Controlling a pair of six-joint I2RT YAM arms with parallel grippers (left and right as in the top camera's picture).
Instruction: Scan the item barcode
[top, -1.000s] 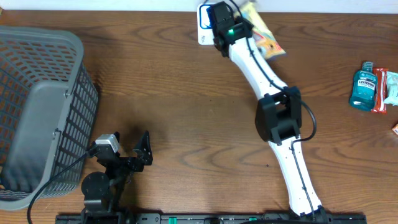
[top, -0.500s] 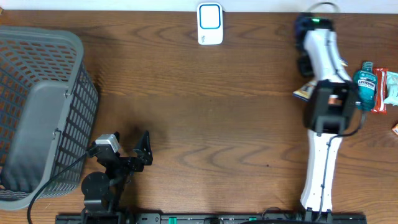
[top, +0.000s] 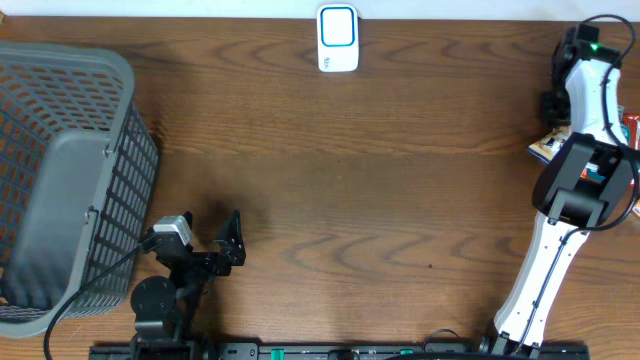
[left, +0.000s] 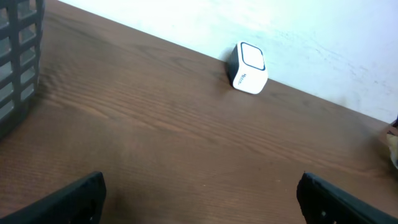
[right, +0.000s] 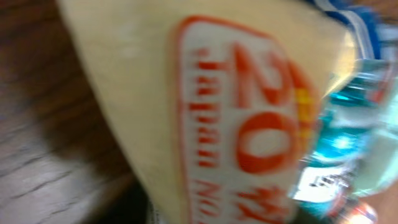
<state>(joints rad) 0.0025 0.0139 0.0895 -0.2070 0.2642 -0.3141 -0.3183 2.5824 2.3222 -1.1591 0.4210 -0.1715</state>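
The item, a cream packet (right: 236, 124) with orange-red print, fills the blurred right wrist view. From overhead only its corner (top: 543, 149) shows at the far right edge, under my right gripper (top: 552, 112). That gripper's fingers are hidden, so I cannot tell whether it holds the packet. The white and blue scanner (top: 338, 38) stands at the back centre, also in the left wrist view as a scanner (left: 247, 67) by the wall. My left gripper (top: 230, 245) rests near the front left, open and empty, as the left wrist view of the gripper (left: 208, 199) confirms.
A large grey basket (top: 60, 180) takes up the left side; its wall (left: 18, 56) shows in the left wrist view. A teal bottle (right: 339, 143) lies just right of the packet. A red item (top: 630, 128) peeks out at the right edge.
My right arm has swung from the scanner at the back centre to the far right edge, taking the packet along. The left arm has stayed still.
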